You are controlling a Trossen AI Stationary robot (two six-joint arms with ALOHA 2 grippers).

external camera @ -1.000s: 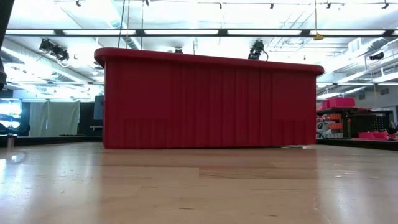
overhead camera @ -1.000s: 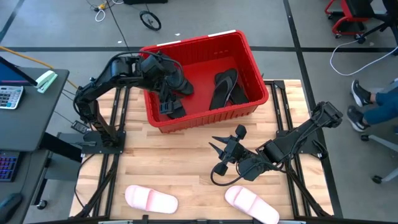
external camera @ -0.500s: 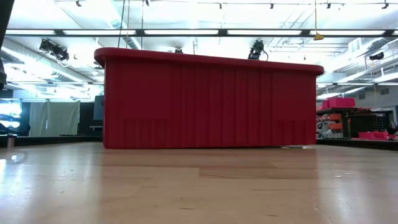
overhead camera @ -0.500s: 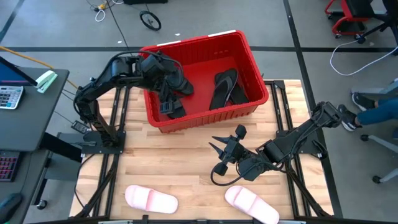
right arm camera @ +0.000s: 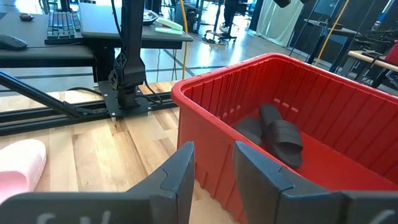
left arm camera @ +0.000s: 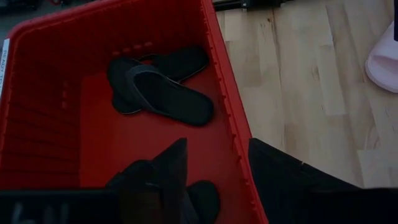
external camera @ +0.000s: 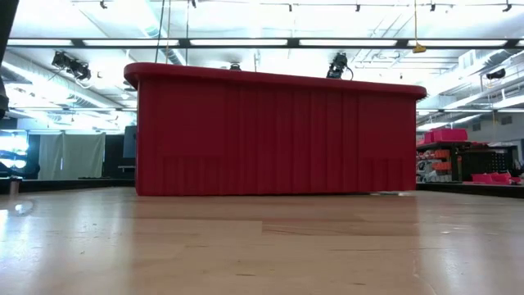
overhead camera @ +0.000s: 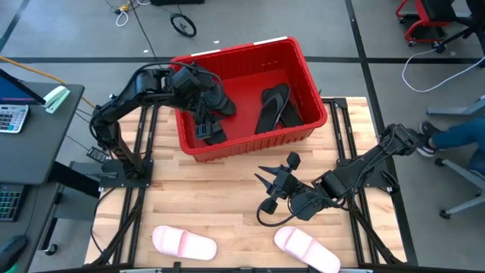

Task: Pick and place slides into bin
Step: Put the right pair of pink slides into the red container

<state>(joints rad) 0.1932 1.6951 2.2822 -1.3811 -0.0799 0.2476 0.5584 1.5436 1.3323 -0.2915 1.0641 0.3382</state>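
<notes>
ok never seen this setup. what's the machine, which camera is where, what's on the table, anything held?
Two dark robot arms work at a wooden table. One camera looks down from above, one sits at table height, and one rides on each wrist. The left gripper hangs open over the red bin, which already holds black slides. The right gripper hovers open above the table, near the bin's front wall, holding nothing. Two pink slides lie at the table's near edge.
</notes>
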